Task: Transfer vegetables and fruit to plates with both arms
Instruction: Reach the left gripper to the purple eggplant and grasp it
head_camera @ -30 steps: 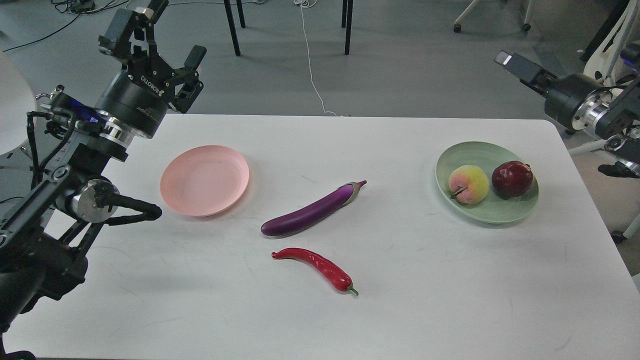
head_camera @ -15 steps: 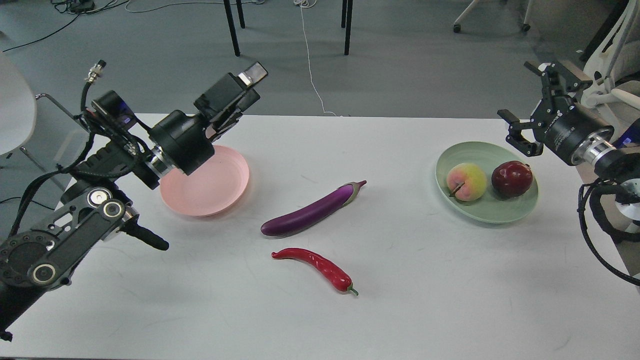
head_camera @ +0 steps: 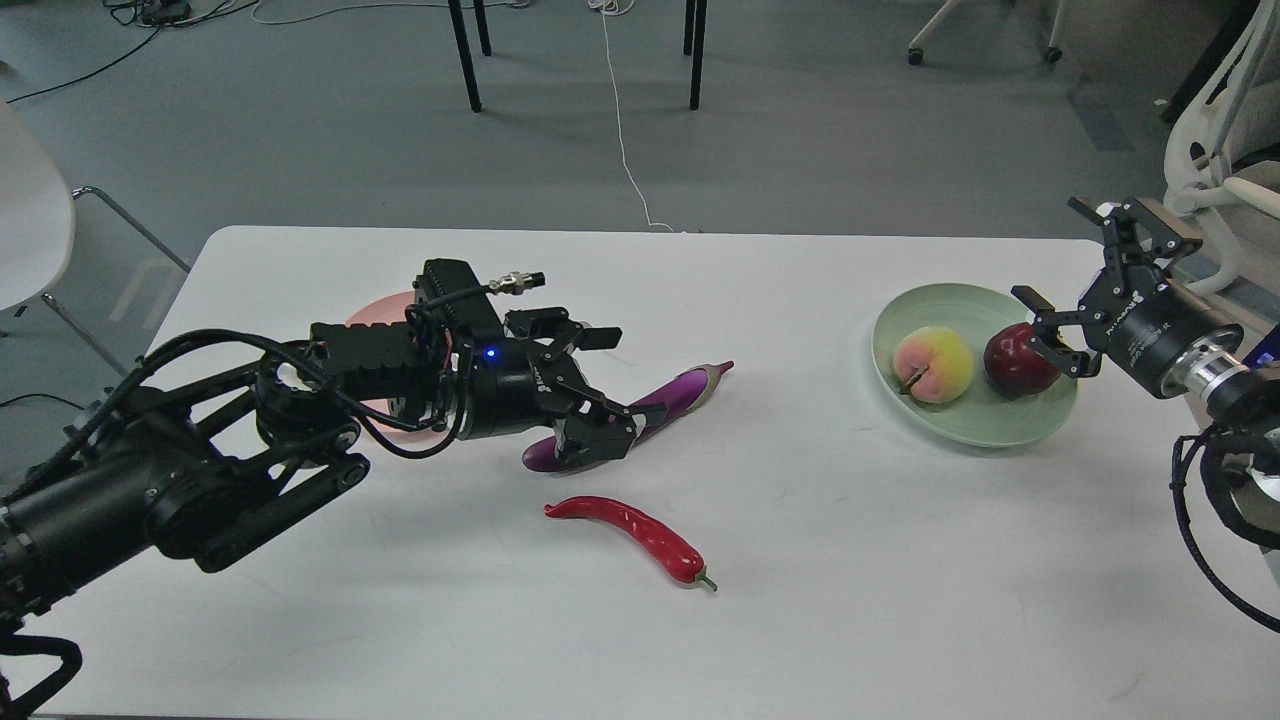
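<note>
The purple eggplant [head_camera: 683, 389] lies at the table's middle, partly hidden by my left gripper [head_camera: 632, 372]. That gripper is open, one finger over the eggplant's middle and the other behind it. The red chili pepper [head_camera: 630, 525] lies just in front. The pink plate [head_camera: 384, 304] is mostly hidden behind my left arm. The green plate [head_camera: 960, 428] at the right holds the peach [head_camera: 932, 363] and the pomegranate [head_camera: 1012, 362]. My right gripper [head_camera: 1047, 247] is open, just right of and above the pomegranate.
The white table [head_camera: 850, 600] ends at a rounded right edge close to my right arm. Chair legs [head_camera: 462, 55] and a white cable [head_camera: 622, 130] are on the floor beyond the far edge. A white chair [head_camera: 30, 230] stands at the left.
My left arm swung right and down from over the pink plate to the eggplant, gripper open. My right gripper moved down and slightly right, closer to the pomegranate.
</note>
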Action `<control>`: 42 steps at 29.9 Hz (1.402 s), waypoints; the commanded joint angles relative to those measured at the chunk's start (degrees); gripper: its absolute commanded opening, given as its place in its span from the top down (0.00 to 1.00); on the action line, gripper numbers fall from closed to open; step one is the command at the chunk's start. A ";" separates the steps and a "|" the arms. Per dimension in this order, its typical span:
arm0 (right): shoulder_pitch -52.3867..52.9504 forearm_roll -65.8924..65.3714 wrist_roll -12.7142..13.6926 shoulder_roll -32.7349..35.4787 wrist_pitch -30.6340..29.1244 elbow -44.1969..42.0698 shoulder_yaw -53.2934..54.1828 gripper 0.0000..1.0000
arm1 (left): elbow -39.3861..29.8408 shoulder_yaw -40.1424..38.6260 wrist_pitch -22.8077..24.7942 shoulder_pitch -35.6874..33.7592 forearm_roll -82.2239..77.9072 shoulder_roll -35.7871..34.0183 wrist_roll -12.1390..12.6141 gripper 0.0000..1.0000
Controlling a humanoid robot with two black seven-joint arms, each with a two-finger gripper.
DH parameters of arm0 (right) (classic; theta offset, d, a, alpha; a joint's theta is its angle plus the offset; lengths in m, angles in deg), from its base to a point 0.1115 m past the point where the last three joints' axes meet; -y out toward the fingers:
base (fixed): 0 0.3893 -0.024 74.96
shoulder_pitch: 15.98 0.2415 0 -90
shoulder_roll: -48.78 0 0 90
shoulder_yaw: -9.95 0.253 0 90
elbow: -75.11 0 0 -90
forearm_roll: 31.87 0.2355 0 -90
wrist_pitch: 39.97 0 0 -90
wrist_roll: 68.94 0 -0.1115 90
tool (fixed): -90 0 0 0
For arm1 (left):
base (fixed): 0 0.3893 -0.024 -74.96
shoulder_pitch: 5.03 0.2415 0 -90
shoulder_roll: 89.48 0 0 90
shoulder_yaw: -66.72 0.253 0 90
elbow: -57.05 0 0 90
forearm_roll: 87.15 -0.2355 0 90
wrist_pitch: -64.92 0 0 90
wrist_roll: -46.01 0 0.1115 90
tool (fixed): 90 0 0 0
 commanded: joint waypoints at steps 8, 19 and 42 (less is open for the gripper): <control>-0.59 -0.01 0.01 1.42 0.10 0.21 0.07 0.02 | 16.23 5.46 -3.20 -1.93 0.00 10.36 0.60 0.03; -0.68 -0.01 0.01 2.04 0.10 0.65 0.07 0.02 | 25.29 8.19 -6.72 -1.76 0.00 13.27 2.01 0.06; -1.29 -0.01 0.01 2.66 0.18 0.56 0.07 0.02 | 24.60 10.13 -7.16 -6.58 0.00 12.22 1.83 0.91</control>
